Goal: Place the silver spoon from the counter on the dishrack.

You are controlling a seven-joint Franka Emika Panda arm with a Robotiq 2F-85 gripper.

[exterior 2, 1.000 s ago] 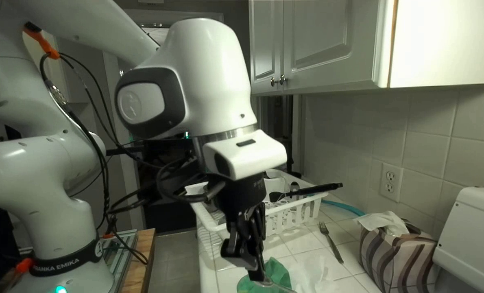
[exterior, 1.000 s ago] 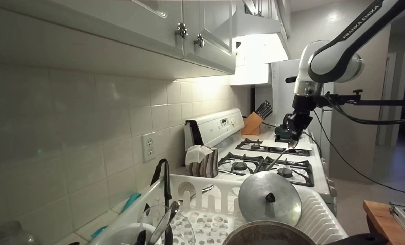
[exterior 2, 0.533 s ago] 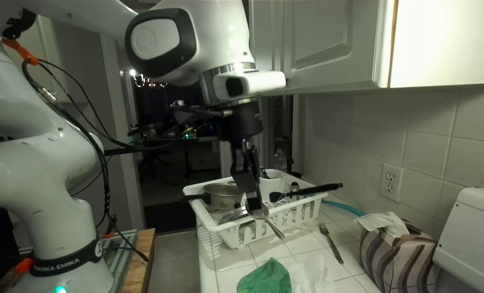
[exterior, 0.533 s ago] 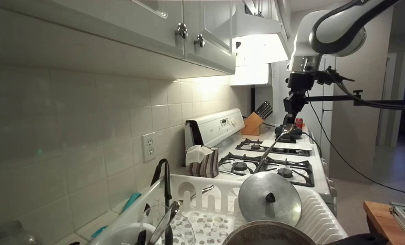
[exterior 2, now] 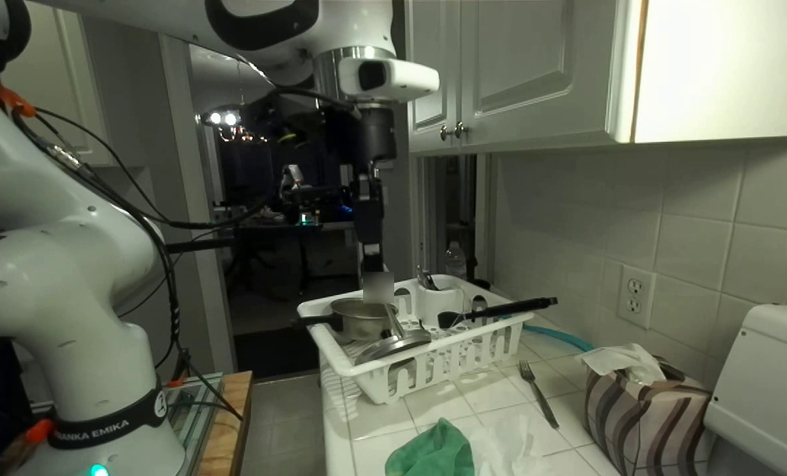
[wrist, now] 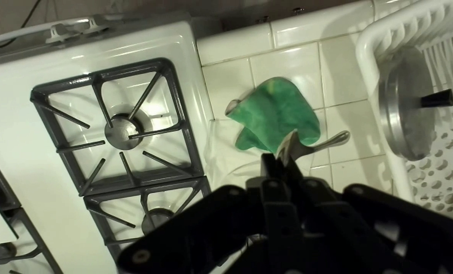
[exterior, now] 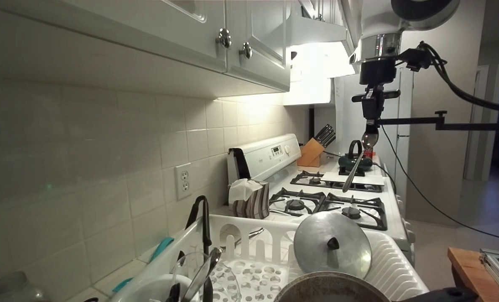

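My gripper point(wrist: 278, 159) is shut on the silver spoon point(wrist: 331, 141) at its bowl. In the wrist view the handle sticks out toward the white dishrack point(wrist: 367, 57), and tiled counter point(wrist: 342, 89) shows below. An exterior view has the gripper point(exterior: 371, 123) pointing straight down, the spoon point(exterior: 353, 173) hanging tilted from it, with the dishrack point(exterior: 281, 228) nearer the camera. In an exterior view the gripper point(exterior 2: 372, 258) is higher than the dishrack point(exterior 2: 473, 338); a blurred patch hides the spoon's bowl, and its handle point(exterior 2: 394, 320) shows in front of the rack's contents.
The rack holds a metal lid point(exterior: 332, 239), a pot point(exterior 2: 365, 322) and a black-handled utensil point(exterior 2: 509, 309). A green cloth point(exterior 2: 436, 449), a fork point(exterior 2: 542, 400) and a striped tissue box point(exterior 2: 638, 423) are on the counter. The stove point(exterior: 295, 205) adjoins; cabinets point(exterior 2: 532, 73) hang overhead.
My gripper has risen well clear of the counter, carrying the spoon up with it, and now stands more upright. The green cloth, lid and pot behind it have come into fuller view.
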